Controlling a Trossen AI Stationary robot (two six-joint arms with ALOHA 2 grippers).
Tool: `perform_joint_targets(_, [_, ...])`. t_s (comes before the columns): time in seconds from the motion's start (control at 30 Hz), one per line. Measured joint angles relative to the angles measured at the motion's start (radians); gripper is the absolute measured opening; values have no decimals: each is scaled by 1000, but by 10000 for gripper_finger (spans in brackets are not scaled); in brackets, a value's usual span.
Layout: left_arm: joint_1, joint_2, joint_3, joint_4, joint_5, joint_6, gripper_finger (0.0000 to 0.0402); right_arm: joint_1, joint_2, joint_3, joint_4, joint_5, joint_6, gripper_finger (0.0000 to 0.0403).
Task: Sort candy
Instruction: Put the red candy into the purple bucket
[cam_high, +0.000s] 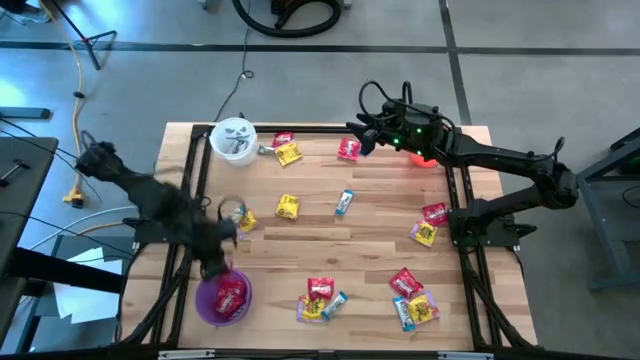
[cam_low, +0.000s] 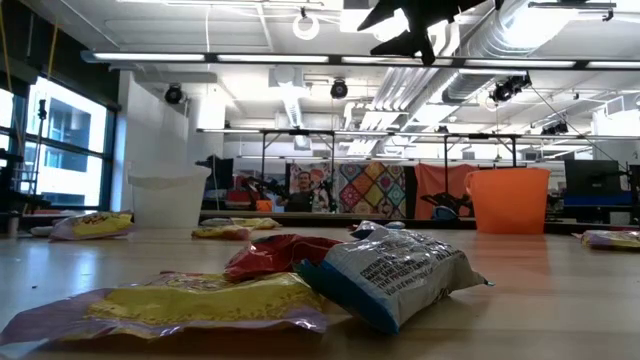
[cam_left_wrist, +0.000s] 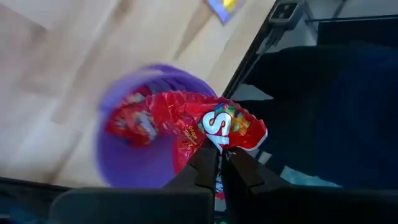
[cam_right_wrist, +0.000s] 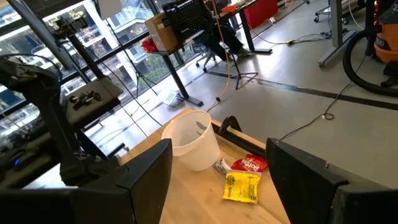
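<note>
Candy packets in red, yellow and light blue lie scattered on the wooden table (cam_high: 380, 230), for example a red one (cam_high: 349, 149), a yellow one (cam_high: 287, 207) and a blue one (cam_high: 344, 203). My left gripper (cam_high: 213, 268) (cam_left_wrist: 219, 149) is over the purple bucket (cam_high: 212, 305) (cam_left_wrist: 124, 168) and is shut on a red candy packet (cam_left_wrist: 205, 118). Another red packet (cam_left_wrist: 130, 121) lies inside that bucket. My right gripper (cam_high: 362, 135) (cam_right_wrist: 219, 155) hangs open in the air near the far edge, beside the orange bucket (cam_high: 425, 157). My left gripper pinches the red packet between its two fingers at the edge next to the white "S" mark (cam_left_wrist: 216, 132). It comes from above, pointing down. The packet is lifted clear and sticks out past the fingertips, crumpled, over the purple bucket's rim and opening.
A white bucket (cam_high: 232, 140) (cam_right_wrist: 189, 140) stands at the far left corner, with a red and a yellow packet (cam_right_wrist: 242, 186) next to it. Black rails (cam_high: 195, 200) frame the table. In the low view, packets (cam_low: 390, 270) lie close to the near edge.
</note>
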Motion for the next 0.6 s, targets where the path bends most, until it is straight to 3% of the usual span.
perform_joint_targets(0.23, [-176, 121, -89, 93, -43, -212, 0, 0, 0, 0, -2, 0, -25, 255])
perform_joint_targets(0.6, [-168, 211, -210, 156, -46, -207, 2, 0, 0, 0, -6, -14, -31, 254])
